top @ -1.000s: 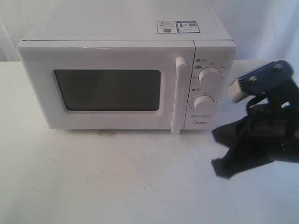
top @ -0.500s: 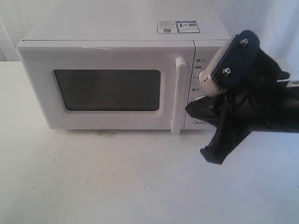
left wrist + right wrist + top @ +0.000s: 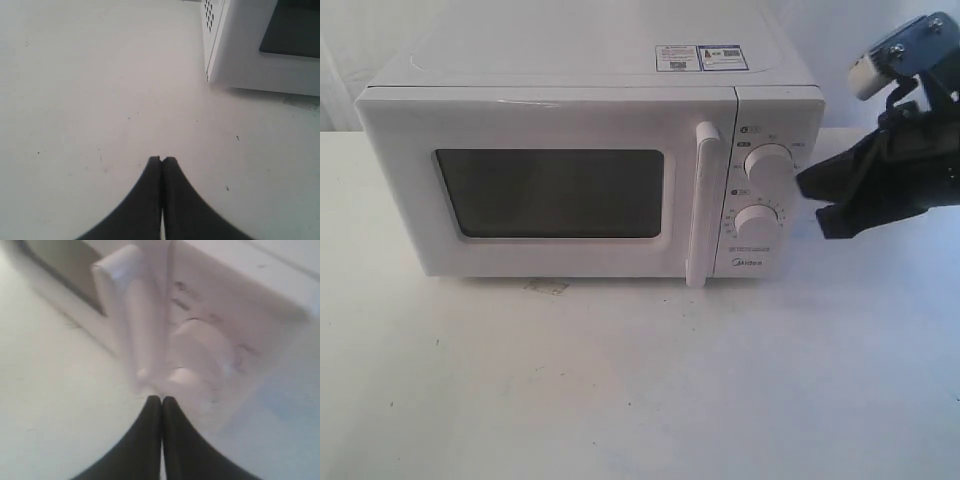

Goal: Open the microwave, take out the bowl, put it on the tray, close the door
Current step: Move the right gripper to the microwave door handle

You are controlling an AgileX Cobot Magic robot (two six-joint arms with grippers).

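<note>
Door (image 3: 400, 200) rigid, hinged, probably light pull. Handle (image 3: 702, 205) smooth, likely slippery: hook behind bar, mid-height. Handle ahead of right jaws, apart. Left jaws, right jaws pressed together, empty.

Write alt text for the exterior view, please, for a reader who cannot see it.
A white microwave stands on a white table, its door shut. The black right gripper hangs to the right of the two knobs.

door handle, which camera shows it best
The exterior view: the door handle shows whole and sharp, upright between the window and the knobs. The right wrist view has it close but blurred. The left wrist view shows only the microwave corner, no handle.
</note>
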